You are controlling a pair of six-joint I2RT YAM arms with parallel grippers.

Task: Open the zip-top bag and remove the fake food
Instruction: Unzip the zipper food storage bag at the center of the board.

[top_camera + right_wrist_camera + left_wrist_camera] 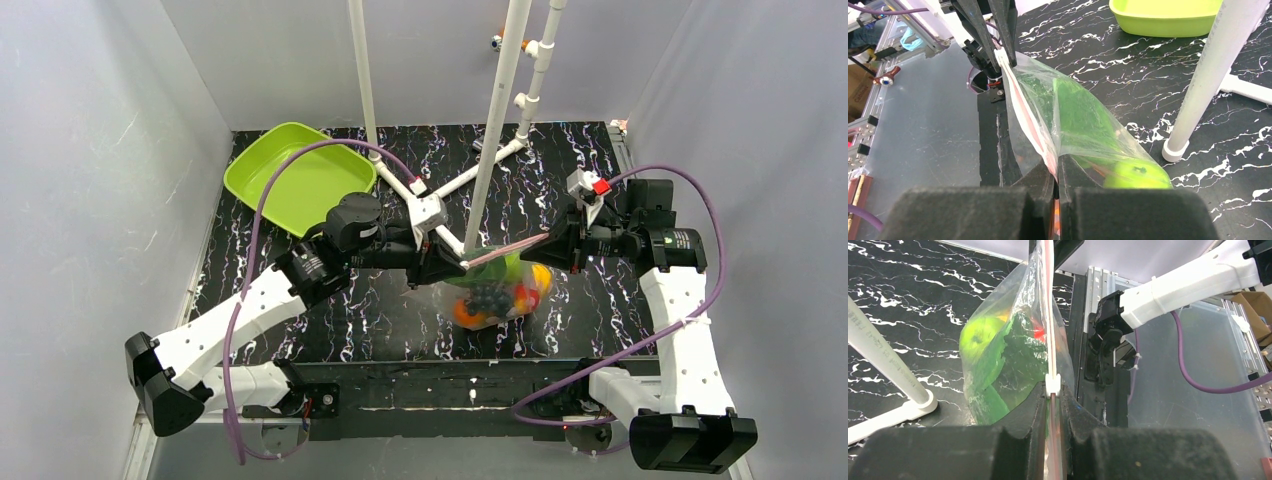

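The zip-top bag [503,285] is hanging over the middle of the counter [380,310], a little way out from the arms' bases. Its pink zip strip [505,250] is uppermost and is being pulled into a straight line. The fake food [510,302] is sagging in a heap at the bottom of the clear plastic. A green apple [979,335], a leafy green piece [1018,360], dark grapes [485,295] and some orange pieces are showing through. This is suiting the opening step: the weight below is holding the mouth on top, so little should spill as the seal parts.

The left hand [462,264] is pinching one end of the strip, its jaws closed on a white slider [1053,384]. The right hand [549,240] is clamping the opposite end, its jaws likewise closed on the strip. Gripping both ends is tensioning the seal, which I take to be giving the slider a straight track. The slider is already well along the strip from the right hand, so I judge the opening well under way, with no food out.

Whether the bag's bottom is touching the counter I cannot tell. A white pipe stand [495,130] is rising just behind the bag, crowding the space above it. A lime-green tray [300,185] is lying well apart at the far left, probably waiting for the food.
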